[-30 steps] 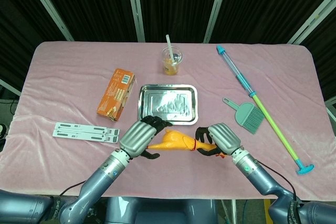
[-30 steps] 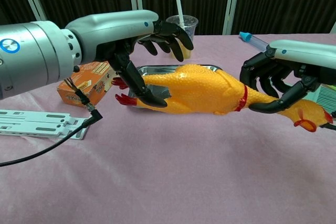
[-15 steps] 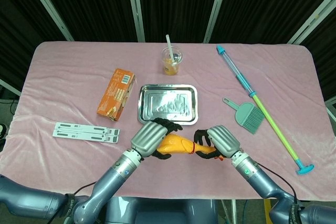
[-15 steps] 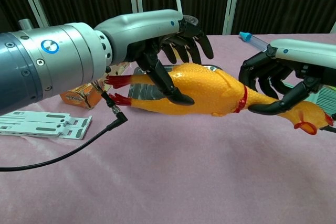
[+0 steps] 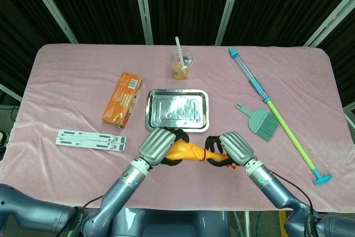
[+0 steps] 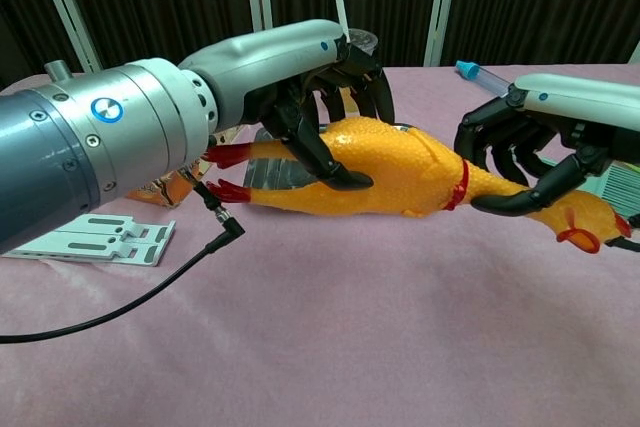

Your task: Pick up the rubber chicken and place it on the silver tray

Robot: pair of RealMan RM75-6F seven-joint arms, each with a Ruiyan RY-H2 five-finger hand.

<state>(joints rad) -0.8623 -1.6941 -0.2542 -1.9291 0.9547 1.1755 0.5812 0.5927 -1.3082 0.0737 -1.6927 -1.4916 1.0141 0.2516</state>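
Rubber chicken (image 6: 400,172) hangs above the pink cloth just in front of the silver tray (image 5: 177,109), lying sideways; my left hand (image 6: 300,67) grasps its body, my right hand (image 6: 540,142) grasps its neck.

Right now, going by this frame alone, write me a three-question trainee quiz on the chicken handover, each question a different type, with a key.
1. True or false: the rubber chicken already lies on the silver tray.
2. Which hand holds the chicken's neck end? A) left hand B) right hand C) neither
3. Fill in: the cup with a straw stands on the ______ side of the tray from the robot.

Key: 1 false, it is held clear of the pink tablecloth, nearer the robot than the tray. 2 B; the left grips the body near the red feet. 3 far.
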